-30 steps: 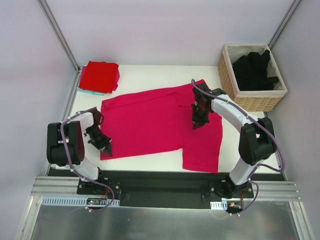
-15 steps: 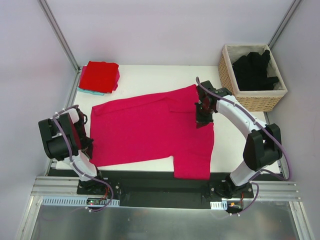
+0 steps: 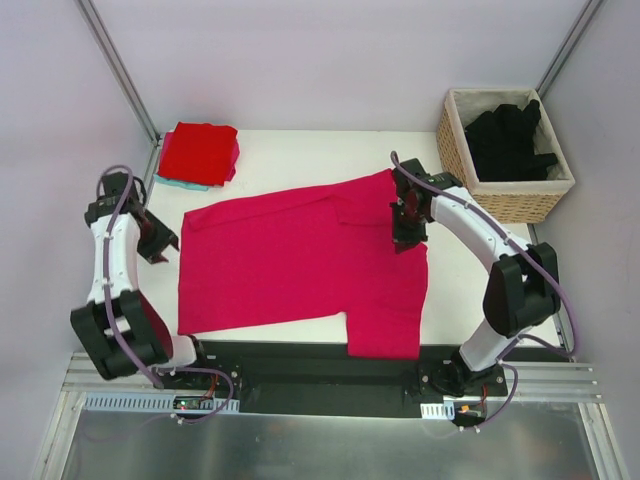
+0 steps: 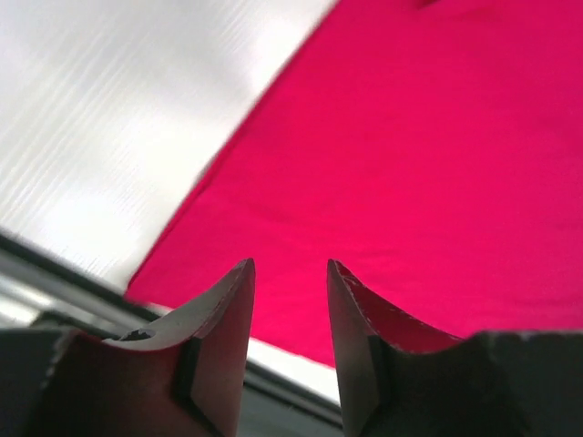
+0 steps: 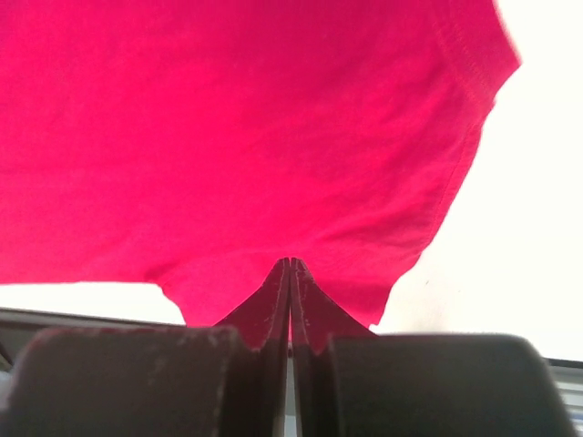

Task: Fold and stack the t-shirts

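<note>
Right claw [image 5: 290, 264] hovers shut and empty above the pink shirt [image 3: 290, 260], spread for folding; left claw [image 4: 290, 266] beside it gapes empty.

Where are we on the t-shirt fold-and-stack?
Done: a folded red shirt sits at the far left. In hand: the magenta shirt lies spread, unfolded; right fingers are shut and empty above it, left fingers open, off the cloth. Left: fold it, stack it, then the black shirts in the basket.
</note>
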Tool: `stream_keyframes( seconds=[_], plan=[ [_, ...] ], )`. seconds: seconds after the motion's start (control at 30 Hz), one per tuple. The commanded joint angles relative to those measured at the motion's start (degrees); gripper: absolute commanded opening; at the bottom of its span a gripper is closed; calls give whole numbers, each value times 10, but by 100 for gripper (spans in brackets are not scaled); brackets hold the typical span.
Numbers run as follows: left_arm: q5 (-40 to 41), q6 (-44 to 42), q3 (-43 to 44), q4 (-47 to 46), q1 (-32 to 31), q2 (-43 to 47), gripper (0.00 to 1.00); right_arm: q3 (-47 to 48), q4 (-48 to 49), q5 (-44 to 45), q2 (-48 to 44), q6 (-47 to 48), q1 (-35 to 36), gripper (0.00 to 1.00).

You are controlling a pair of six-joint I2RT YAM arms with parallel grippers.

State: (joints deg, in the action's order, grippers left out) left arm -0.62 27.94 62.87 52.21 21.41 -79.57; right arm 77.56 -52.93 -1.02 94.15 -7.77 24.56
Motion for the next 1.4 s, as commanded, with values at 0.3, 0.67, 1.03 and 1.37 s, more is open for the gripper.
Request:
stream_keyframes(
  seconds=[0.3, 0.67, 1.03, 1.37],
  plan=[
    [-236, 7, -13, -80, -1, 163, 36, 217, -2, 43, 193, 45, -74, 36],
    [-308, 75, -48, -148, -1, 215, 36, 313, 3, -57, 293, 64, -135, 37],
    [-330, 111, -86, -190, -1, 245, 36, 260, 54, -145, 300, 65, -134, 34],
    [-337, 112, -83, -192, -1, 259, 37, 278, 41, -113, 315, 74, -125, 33]
  ],
)
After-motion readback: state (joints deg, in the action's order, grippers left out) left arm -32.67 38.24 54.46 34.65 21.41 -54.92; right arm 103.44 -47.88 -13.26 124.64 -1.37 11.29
